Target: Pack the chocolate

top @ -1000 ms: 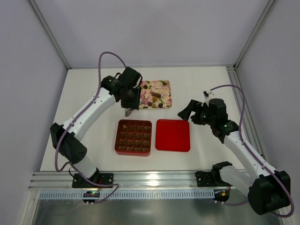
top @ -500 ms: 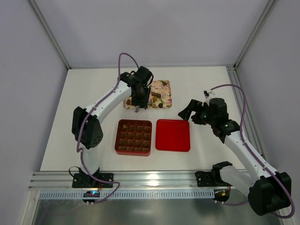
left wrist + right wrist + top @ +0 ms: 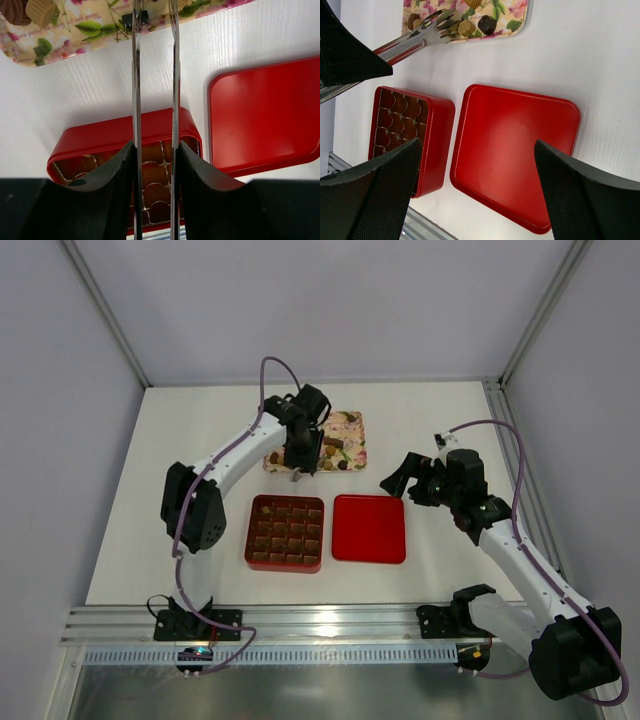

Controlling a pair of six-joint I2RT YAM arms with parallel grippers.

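Small dark and light-brown chocolate pieces [image 3: 335, 448] lie on the floral tray [image 3: 350, 420]. My left gripper [image 3: 297, 462] hangs over the tray's near edge, shut on metal tongs [image 3: 136, 75] whose two blades run up between its fingers. In the right wrist view the tongs' tips [image 3: 442, 20] rest over the tray [image 3: 512, 20], next to a light piece [image 3: 466, 27] and a dark one [image 3: 487, 23]; nothing shows clearly between them. My right gripper [image 3: 400, 478] hovers open, right of the lid, holding nothing.
The square red box [image 3: 285, 533] with brown paper cells stands open near the table's middle. Its flat red lid [image 3: 369, 528] lies just to its right. In the left wrist view the box [image 3: 100, 135] and lid [image 3: 265, 115] lie below the tongs.
My left arm has come down and moved slightly right, holding the tongs over the tray's near side. The right arm has not moved.
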